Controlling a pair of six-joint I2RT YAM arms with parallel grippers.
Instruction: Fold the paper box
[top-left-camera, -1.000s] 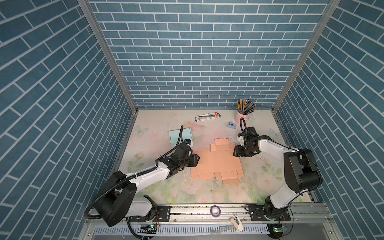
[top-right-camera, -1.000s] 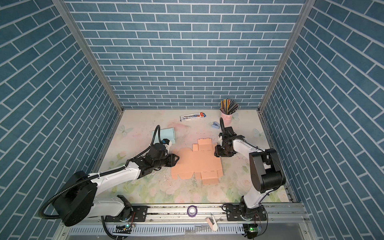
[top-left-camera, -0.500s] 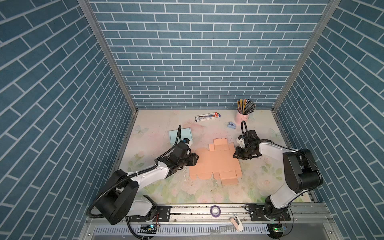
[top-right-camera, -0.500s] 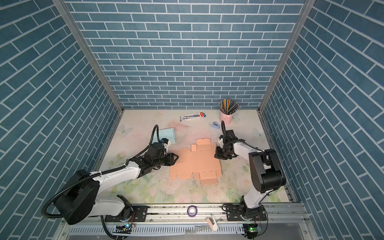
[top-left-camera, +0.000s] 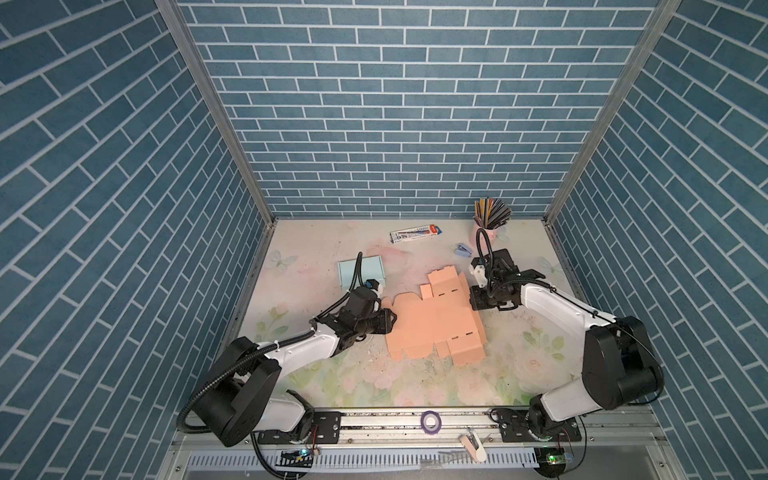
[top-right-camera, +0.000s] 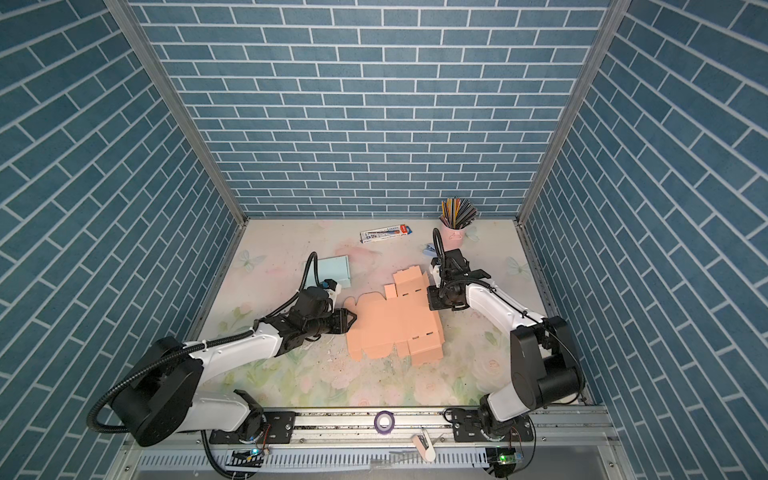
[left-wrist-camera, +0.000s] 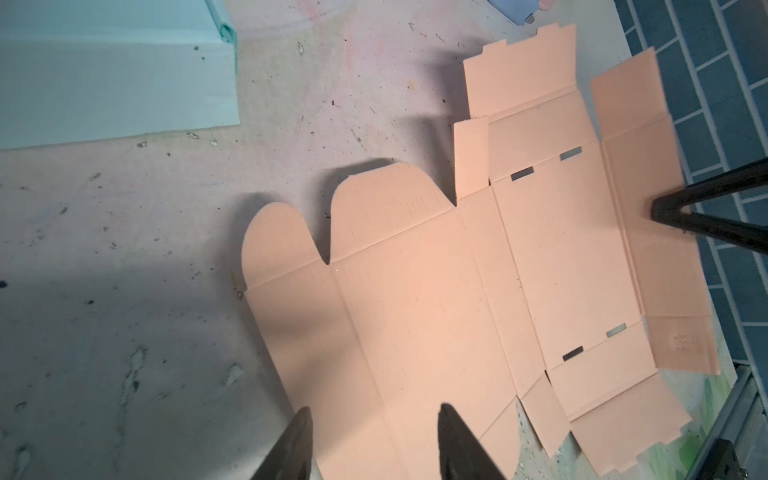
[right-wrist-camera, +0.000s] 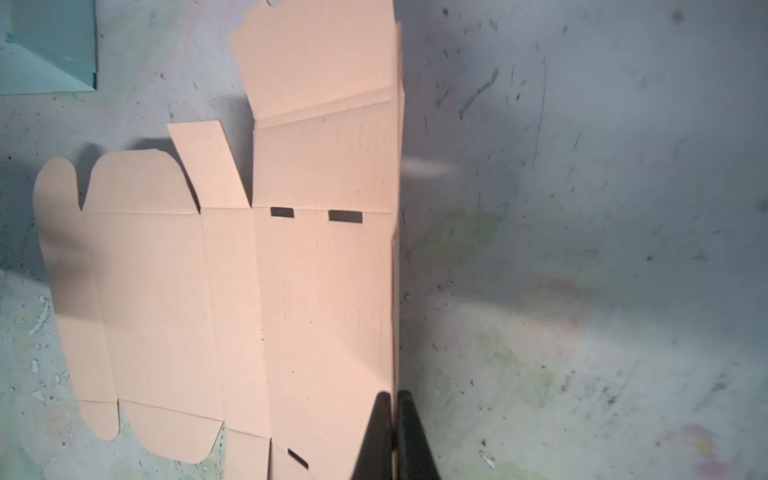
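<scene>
Once the right end effector (right-wrist-camera: 392, 395) had closed, it pinched an edge flap (left-wrist-camera: 640, 158) of the flat paper box (top-left-camera: 434, 322) on the counter (top-left-camera: 332, 374); the left end effector (left-wrist-camera: 374, 415) hovered spread, so folding could begin.

A flat peach cardboard box blank (top-right-camera: 395, 324) lies unfolded on the floral desk (top-right-camera: 332, 382). The left tool (top-right-camera: 352, 320) sits at its left edge with fingers spread, and the right tool (top-right-camera: 432, 305) meets its right edge. Beyond the blank lie a pale blue folded box (top-right-camera: 334, 270), a white-and-blue carton (top-right-camera: 384, 234) and a pink cup of pencils (top-right-camera: 455, 226).
</scene>
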